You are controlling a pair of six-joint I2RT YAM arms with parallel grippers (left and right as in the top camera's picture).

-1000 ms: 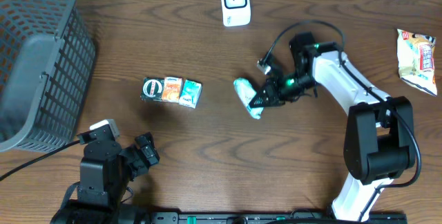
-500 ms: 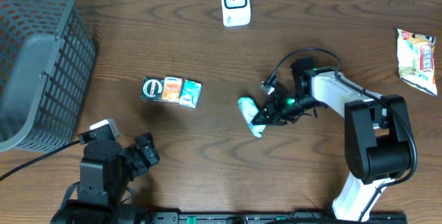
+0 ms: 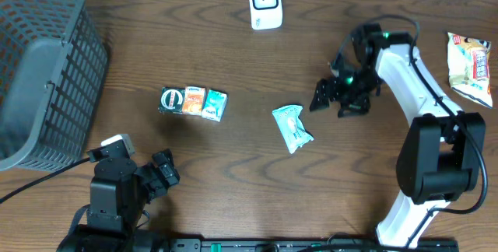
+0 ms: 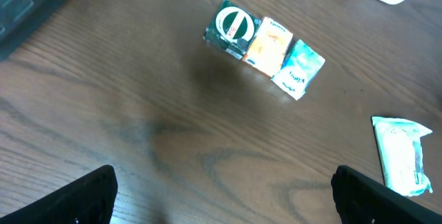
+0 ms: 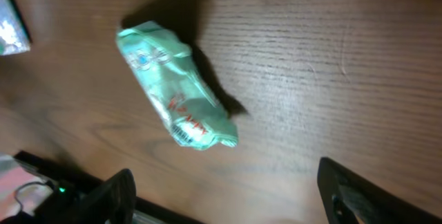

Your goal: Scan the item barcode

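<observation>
Now at the pick-up step, with the pouch [image 3: 292, 128] flat on the table [image 3: 233, 73] well apart from the scanner [image 3: 264, 3], right gripper [image 3: 334, 103] wide and empty near it, left gripper [image 4: 221, 203] wide and empty too; next, probably need to pinch the pouch and hold it up to the scanner.

Both end effectors [image 4: 228, 196] [image 5: 228, 193] spread wide

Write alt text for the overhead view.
A pale green packet lies on the wooden table, apart from the open right gripper beside it. A white scanner stands at the top edge, a grey basket at top left, a three-carton pack left of centre.
</observation>
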